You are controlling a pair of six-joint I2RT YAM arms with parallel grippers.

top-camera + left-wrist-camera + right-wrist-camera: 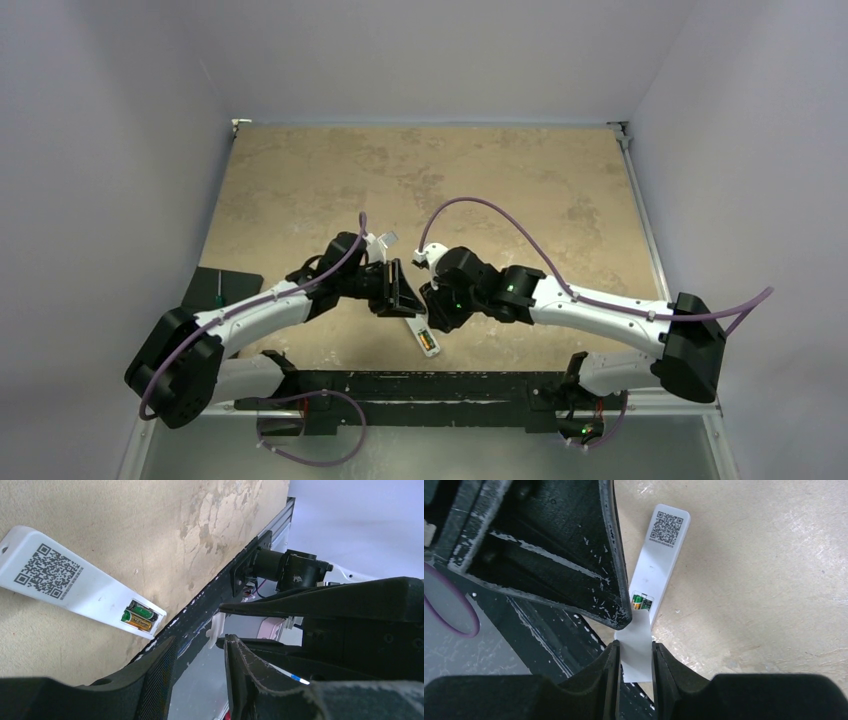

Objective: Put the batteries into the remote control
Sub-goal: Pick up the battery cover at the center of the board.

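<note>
First, nearest you above the table, your right gripper (634, 647) is clamped on a thin white cover (634, 630). The far edge of that cover is up above the remote (659, 565), not touching it. Just left, your left gripper (199, 647) hangs with jaws apart, holding nothing, one fingertip close beside the cover. Next out, both batteries (139, 617), green and gold, lie side by side in the recess at the remote's near end. Farther out, the remote stretches away flat on the table (764, 605), back up, label (667, 527) at the far end. Expect it to be light, hard and slippery, likely to skate if pushed. Brace it by its long edges mid-body, clear of the recess.
</note>
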